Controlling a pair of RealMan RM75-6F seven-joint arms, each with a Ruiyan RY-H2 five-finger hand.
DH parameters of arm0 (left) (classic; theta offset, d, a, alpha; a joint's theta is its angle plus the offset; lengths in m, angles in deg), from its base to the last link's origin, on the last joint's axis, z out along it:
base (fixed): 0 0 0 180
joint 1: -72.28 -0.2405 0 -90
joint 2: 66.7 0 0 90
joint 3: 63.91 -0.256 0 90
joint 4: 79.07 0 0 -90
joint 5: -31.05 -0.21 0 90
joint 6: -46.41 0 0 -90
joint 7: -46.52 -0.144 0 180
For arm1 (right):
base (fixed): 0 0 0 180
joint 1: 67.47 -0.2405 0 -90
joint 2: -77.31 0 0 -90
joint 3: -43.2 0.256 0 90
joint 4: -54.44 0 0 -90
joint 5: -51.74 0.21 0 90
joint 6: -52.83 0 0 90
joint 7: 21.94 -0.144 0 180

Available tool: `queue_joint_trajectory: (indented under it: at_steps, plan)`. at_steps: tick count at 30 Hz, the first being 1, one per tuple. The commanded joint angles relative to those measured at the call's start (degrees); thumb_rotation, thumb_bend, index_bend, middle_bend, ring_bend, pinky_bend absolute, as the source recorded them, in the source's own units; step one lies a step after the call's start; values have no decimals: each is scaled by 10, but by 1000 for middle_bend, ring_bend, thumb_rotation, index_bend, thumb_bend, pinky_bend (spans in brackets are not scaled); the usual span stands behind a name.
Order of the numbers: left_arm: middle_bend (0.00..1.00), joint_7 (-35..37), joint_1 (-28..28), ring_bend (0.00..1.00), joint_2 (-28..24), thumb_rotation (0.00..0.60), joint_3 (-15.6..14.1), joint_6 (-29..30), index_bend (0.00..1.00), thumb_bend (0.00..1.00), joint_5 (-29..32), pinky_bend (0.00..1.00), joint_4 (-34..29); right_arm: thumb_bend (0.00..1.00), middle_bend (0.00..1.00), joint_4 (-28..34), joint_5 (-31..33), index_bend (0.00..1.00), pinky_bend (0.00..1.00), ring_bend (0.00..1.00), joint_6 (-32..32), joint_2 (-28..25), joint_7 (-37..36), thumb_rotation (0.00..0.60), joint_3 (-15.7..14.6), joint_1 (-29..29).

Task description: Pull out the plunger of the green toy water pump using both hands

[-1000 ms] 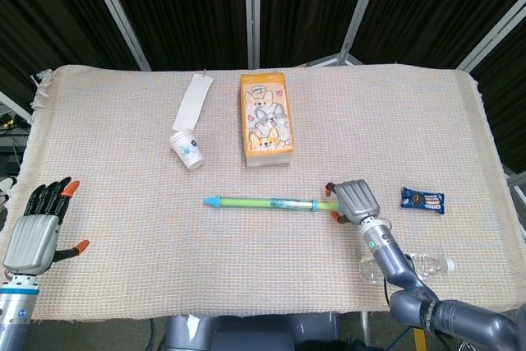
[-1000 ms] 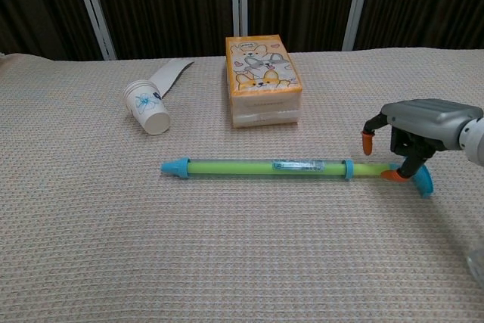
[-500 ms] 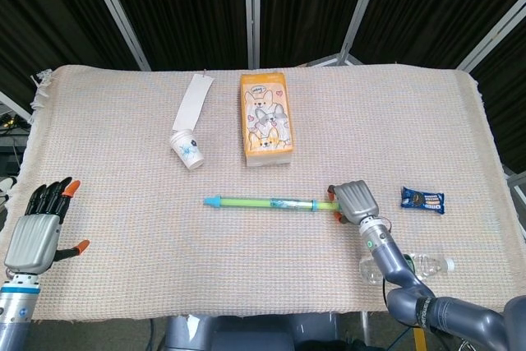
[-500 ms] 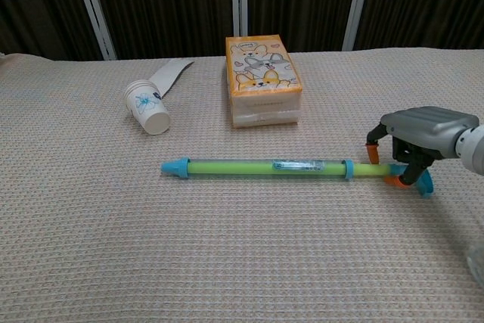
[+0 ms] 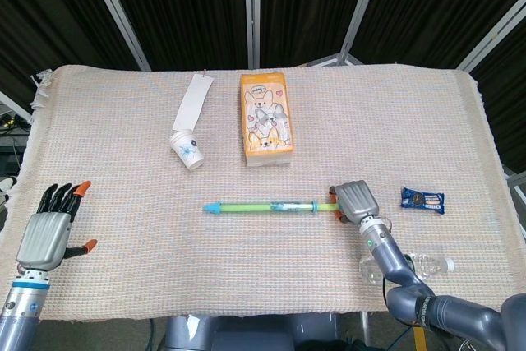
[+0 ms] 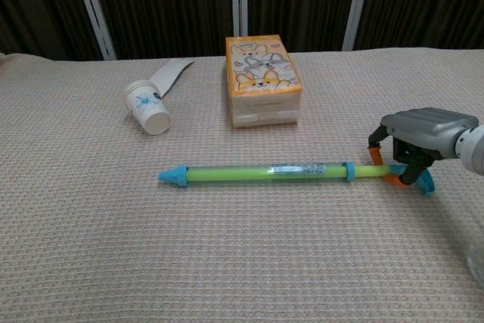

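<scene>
Our right hand [image 6: 412, 150] pinches the plunger [image 6: 372, 173] at the pump's [image 6: 261, 174] 3 o'clock end to pull, while our left hand [image 5: 51, 232], spread wide and holding nothing, waits at 9 o'clock to brace the barrel.

A rectangular table [image 5: 460, 121] fills most of the head view, covered edge to edge by a pale woven cloth [image 5: 123, 170] in a beige, pinkish waffle texture. The cloth's left edge is slightly frayed and rumpled near the far left corner. Behind the table's far edge hang black pleated curtains [image 5: 181, 6], forming a dark backdrop across the whole width. Silver metal frame bars [image 5: 251, 10] run in front of the curtains, one upright near the centre and others slanting outward toward the left and right. Lighting is even and bright on the cloth, without strong shadows. Below the near edge, dark floor shows dimly.
</scene>
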Motion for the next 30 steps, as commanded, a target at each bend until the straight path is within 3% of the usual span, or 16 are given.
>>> queue_joint_trajectory:
  at_steps: [1, 4, 7, 11, 19, 30]
  plan:
    - [685, 9, 20, 592, 29, 600, 14, -5, 124, 0, -19, 525, 26, 437, 1000, 14, 12, 674, 1000, 1000, -2, -5, 4, 600, 1, 2]
    - [828, 16, 49, 748, 64, 600, 23, -29, 243, 0, -31, 873, 51, 443, 1000, 32, 38, 674, 1000, 1000, -7, -9, 21, 600, 4, 2]
    - [907, 11, 84, 827, 93, 600, 37, -73, 337, 0, -19, 999, 60, 449, 1000, 55, 68, 674, 1000, 1000, -7, -15, 37, 600, 8, -1]
    - [932, -23, 133, 846, 129, 600, 56, -145, 421, 0, 29, 1000, 59, 451, 1000, 83, 102, 675, 1000, 1000, -9, -25, 64, 600, 10, -9]
    - [932, -50, 223, 846, 195, 600, 99, -264, 428, 0, 142, 1000, 92, 463, 1000, 117, 161, 677, 1000, 1000, -19, -34, 106, 600, 10, -27]
    - [932, -72, 304, 847, 266, 600, 118, -331, 422, 14, 233, 1000, 161, 472, 1000, 133, 202, 673, 1000, 1000, -29, -35, 127, 600, 10, -48]
